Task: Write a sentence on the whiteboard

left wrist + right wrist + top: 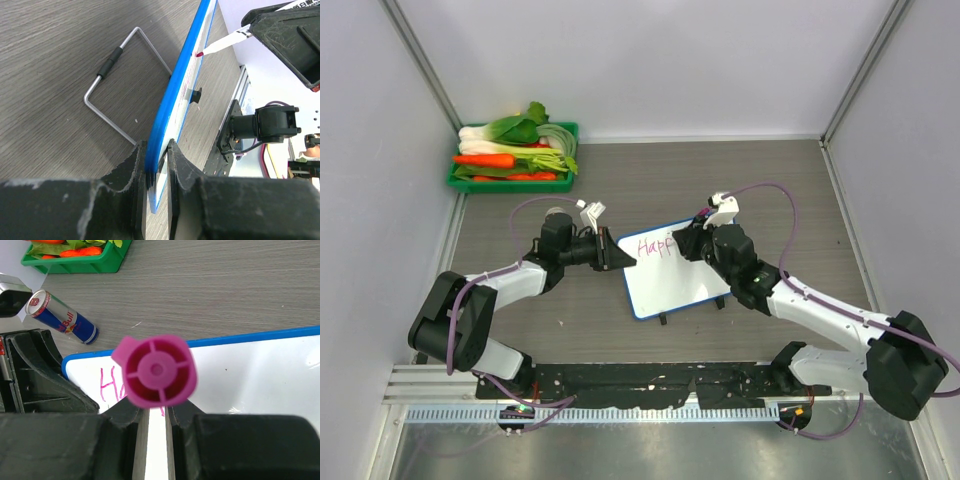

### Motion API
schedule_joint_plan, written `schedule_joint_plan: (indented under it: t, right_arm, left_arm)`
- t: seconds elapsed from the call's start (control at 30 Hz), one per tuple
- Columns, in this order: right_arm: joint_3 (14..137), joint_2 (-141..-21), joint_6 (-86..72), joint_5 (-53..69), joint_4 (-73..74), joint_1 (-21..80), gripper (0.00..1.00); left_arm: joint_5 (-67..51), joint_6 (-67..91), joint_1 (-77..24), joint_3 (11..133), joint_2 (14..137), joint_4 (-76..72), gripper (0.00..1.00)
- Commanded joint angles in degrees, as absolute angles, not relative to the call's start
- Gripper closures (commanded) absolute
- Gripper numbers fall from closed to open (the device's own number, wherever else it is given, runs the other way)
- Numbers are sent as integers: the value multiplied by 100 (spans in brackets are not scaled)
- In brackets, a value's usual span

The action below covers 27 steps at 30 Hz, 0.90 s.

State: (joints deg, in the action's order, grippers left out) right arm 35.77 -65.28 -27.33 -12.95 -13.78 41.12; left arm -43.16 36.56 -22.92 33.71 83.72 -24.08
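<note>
Lab cell: white walls, aluminium framing

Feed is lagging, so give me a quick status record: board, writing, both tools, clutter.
whiteboard: mid-table, edge clamped
left tool: shut on whiteboard edge
right tool: shut on marker
marker: pink cap on rear, tip at board face
sentence: pink "Happ" written, rest not yet
clutter: green tray of vegetables, far left corner; drink can near board corner

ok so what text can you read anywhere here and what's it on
"Happ": pink writing on the whiteboard, top view.
"Bull": blue and silver can, right wrist view; the word before it is not clear.
The marker shows no readable print.
</note>
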Motion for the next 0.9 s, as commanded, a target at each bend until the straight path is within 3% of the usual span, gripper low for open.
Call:
schedule_joint_plan:
  t: [0.0, 0.27, 0.87]
  right_arm:
    - [3656, -6294, -2848, -1336, -1696, 4104, 99]
    - [3569, -5854, -2786, -1844, -1679, 4096, 99]
    - [3753, -6530, -2751, -2030, -1573, 4052, 99]
  left_arm:
    - [-3753, 3023, -2294, 3410, 8446, -1995, 100]
    - [-3753, 3024, -2294, 3419, 8464, -2004, 100]
    - [-3762, 3015, -2294, 3419, 8437, -2004, 100]
